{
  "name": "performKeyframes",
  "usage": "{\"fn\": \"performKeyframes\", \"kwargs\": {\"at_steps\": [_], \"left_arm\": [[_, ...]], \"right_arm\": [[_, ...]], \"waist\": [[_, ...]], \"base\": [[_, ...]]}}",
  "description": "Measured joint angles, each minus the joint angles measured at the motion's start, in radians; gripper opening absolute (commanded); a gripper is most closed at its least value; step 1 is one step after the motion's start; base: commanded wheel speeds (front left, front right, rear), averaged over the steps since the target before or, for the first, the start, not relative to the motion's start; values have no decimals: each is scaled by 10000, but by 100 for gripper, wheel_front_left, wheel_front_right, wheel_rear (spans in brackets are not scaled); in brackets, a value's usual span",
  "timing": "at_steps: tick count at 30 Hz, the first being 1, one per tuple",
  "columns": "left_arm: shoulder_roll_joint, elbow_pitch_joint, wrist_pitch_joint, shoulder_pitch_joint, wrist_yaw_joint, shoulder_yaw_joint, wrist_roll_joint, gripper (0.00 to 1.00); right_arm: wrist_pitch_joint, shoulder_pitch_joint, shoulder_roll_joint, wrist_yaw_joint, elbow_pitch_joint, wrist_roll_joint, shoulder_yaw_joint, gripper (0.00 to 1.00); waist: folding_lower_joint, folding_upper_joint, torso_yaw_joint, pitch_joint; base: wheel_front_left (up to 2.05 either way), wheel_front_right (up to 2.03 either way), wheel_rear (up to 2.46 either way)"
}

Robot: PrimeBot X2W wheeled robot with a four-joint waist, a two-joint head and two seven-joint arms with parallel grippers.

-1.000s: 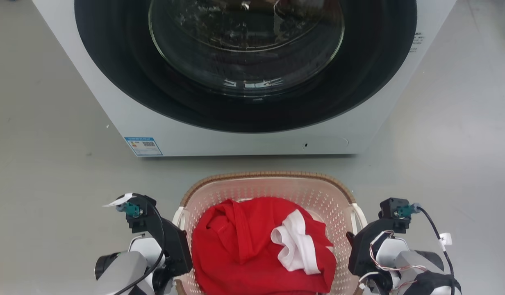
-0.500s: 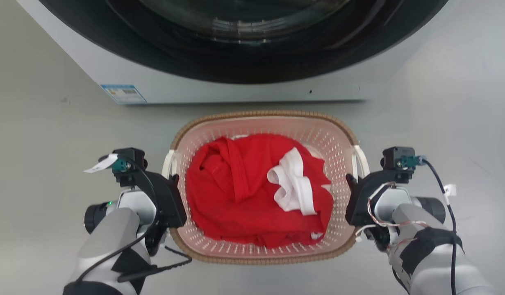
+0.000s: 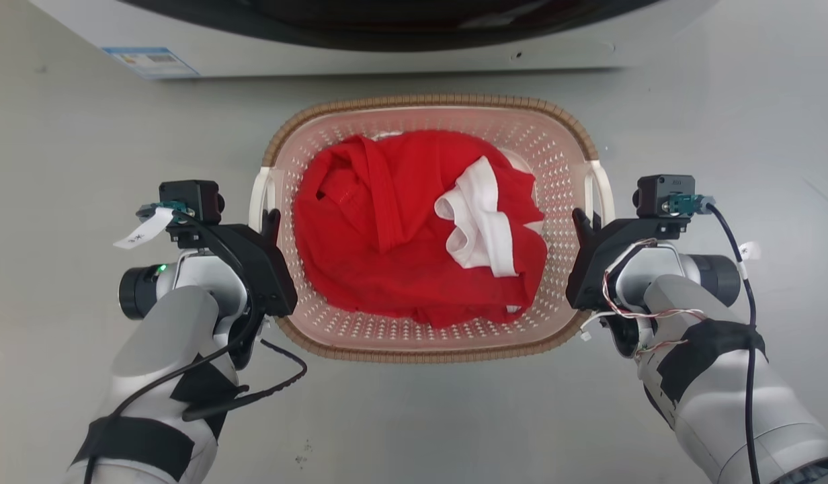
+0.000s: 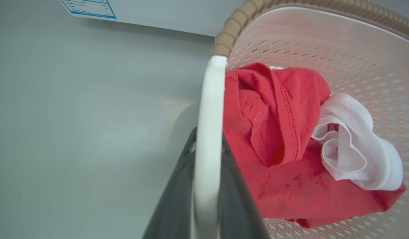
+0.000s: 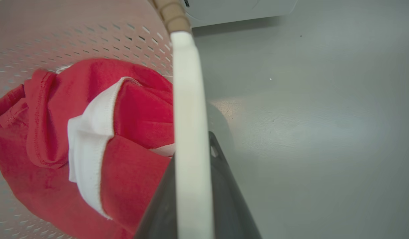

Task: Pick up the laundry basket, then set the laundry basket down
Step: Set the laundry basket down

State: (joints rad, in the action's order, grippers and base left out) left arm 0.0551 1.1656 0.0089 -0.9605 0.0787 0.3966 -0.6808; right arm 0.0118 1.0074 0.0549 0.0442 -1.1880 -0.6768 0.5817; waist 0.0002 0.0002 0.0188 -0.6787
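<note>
**Left:** left end effector (image 3: pixel 271 223), dark fingers clamped either side of the left handle (image 4: pixel 207 126), a smooth, flat white plastic loop.

**Centre:** laundry basket (image 3: pixel 427 117), before the washing machine (image 3: pixel 286 54). We cannot tell whether it rests on the grey floor (image 3: pixel 64 134) or hangs just above it. Perforated cream-pink walls, ribbed brown rim. Contents: a crumpled red garment (image 3: pixel 387 235) and a soft white cloth (image 3: pixel 478 222).

**Right:** right end effector (image 3: pixel 578 225), likewise gripping the right handle (image 5: pixel 188 99).

**Status:** we judge the grasp made; setting down remains.

Grey floor (image 3: pixel 414 417), white washing machine (image 3: pixel 320 59) on it.
</note>
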Motion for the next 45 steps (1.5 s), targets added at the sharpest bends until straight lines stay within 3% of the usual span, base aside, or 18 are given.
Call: {"fn": "performKeyframes", "kwargs": {"at_steps": [22, 45], "left_arm": [[-2, 52, -1304, -1107, 2, -10, 111, 0], [-17, 431, -1954, -1755, 161, 21, 226, 0]], "right_arm": [[-1110, 1136, 134, 217, -4, 359, 8, 0], [-1891, 1689, 84, 305, -186, 472, -8, 0]], "waist": [[-1, -1, 52, -2075], [-3, -3, 99, -2830]], "base": [[0, 0, 0], [0, 0, 0]]}}
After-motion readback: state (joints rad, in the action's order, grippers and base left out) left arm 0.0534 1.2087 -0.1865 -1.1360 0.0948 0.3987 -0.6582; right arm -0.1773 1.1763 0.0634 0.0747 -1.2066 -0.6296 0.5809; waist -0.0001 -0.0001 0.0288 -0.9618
